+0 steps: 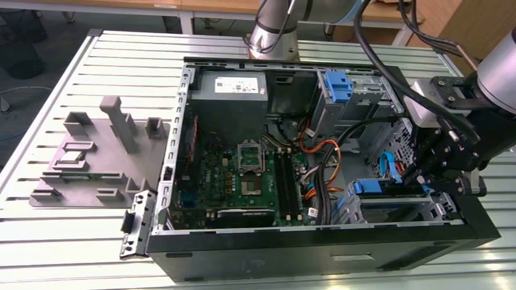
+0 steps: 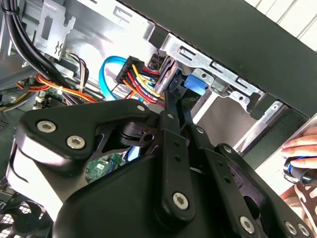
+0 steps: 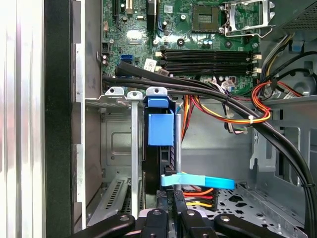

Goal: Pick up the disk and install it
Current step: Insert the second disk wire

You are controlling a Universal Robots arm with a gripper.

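In the second wrist view the black linkage tool reaches into the open computer case, its 2 slim fingers drawn narrow, nearly together, at a bundle of red, yellow and black wires with a dark connector; whether they pinch anything, I cannot tell. Just past the fingertips lies the silver hard drive in its blue plastic carrier, seated on edge in the grey metal drive cage at the case's corner. A light blue flat data cable lies beside it. Farther in sits the green motherboard. The black tower case lies on its side on a slatted metal worktop. A person's fingers show outside the case.
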